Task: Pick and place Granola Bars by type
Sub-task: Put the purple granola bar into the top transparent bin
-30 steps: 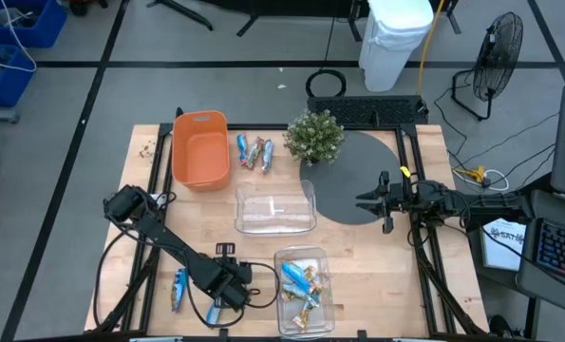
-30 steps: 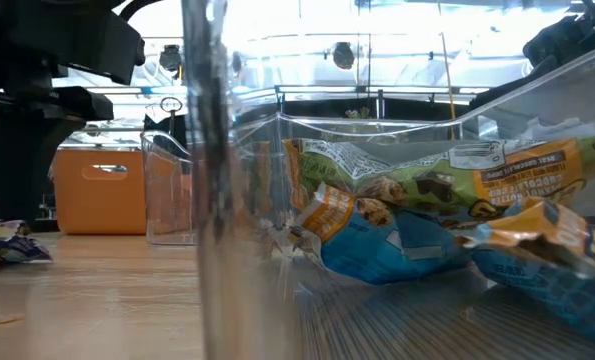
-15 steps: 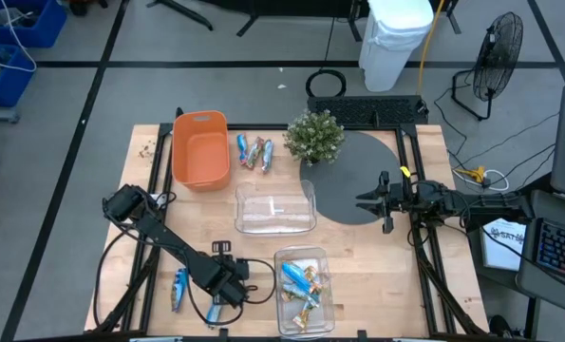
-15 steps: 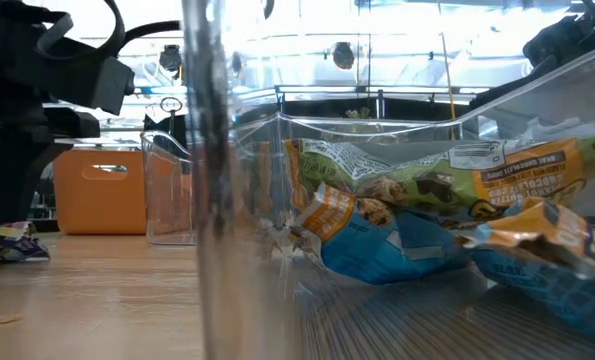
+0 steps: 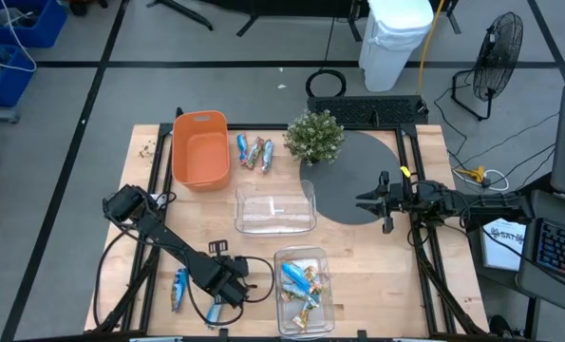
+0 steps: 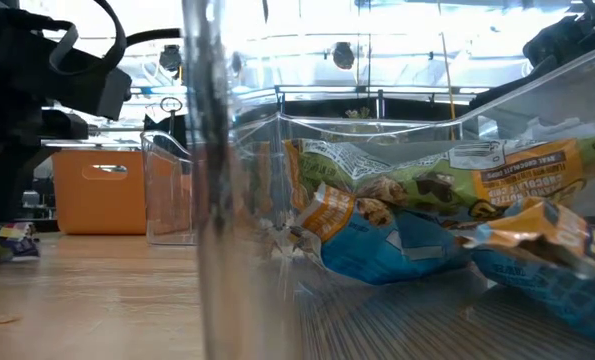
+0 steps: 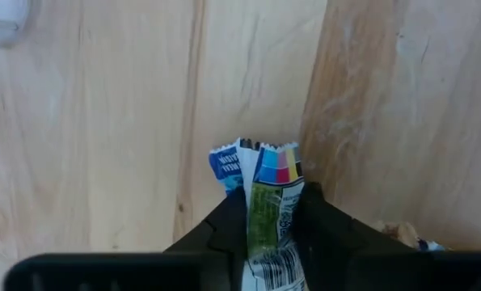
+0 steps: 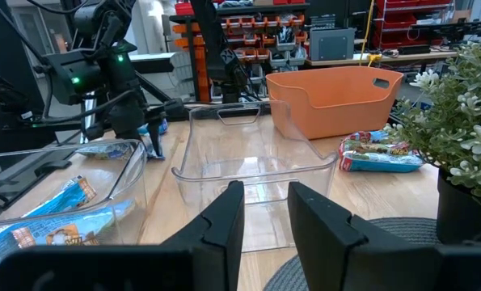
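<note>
I see the tabletop [image 5: 377, 256] carrying an orange bin [image 5: 200, 150] toward its far left corner, an empty clear bin [image 5: 275, 210] mid-table, and a second clear bin [image 5: 306, 291] at the near edge holding several Granola Bars [image 5: 301, 283]. My right gripper [image 5: 377, 200] waits near the right edge, fingers apart, holding nothing. My left gripper [image 7: 266, 212] is low near the near-left corner, fingers pinched together on one bar [image 7: 271, 194] at its crimped end. I judge the bar light, its foil crinkly and slippery, so gripping across the wrapper's width should hold best.
</note>
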### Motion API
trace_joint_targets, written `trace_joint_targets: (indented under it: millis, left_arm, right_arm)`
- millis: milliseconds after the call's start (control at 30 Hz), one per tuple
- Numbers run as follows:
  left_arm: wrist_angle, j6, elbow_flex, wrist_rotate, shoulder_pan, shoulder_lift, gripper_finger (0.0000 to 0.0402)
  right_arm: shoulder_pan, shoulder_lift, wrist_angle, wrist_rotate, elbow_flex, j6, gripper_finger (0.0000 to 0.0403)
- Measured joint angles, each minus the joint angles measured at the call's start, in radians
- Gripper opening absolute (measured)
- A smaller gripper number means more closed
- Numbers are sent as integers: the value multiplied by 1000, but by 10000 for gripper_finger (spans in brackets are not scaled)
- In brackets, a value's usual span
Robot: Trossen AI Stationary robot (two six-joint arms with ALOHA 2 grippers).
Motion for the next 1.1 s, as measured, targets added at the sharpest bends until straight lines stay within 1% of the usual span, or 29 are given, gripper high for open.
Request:
trace_joint_targets:
  millis: [233, 367, 633, 800, 933, 1100]
  left_arm:
    - [0, -3, 0, 1, 0, 0, 40]
    - [2, -32, 0, -28, -1, 0, 21]
    - [0, 7, 3, -128, -1, 0, 16]
    - [-29, 13, 33, -186, -3, -10, 14]
    - [-31, 16, 51, -249, -16, -62, 13]
    - [-3, 33, 55, -359, -54, -171, 13]
  right_arm:
    - [0, 0, 0, 0, 0, 0, 89]
    - [0, 0, 0, 0, 0, 0, 89]
    - [0, 0, 0, 0, 0, 0, 89]
    - [0, 0, 0, 0, 0, 0, 89]
    - [0, 0, 0, 0, 0, 0, 89]
    - [0, 0, 0, 0, 0, 0, 89]
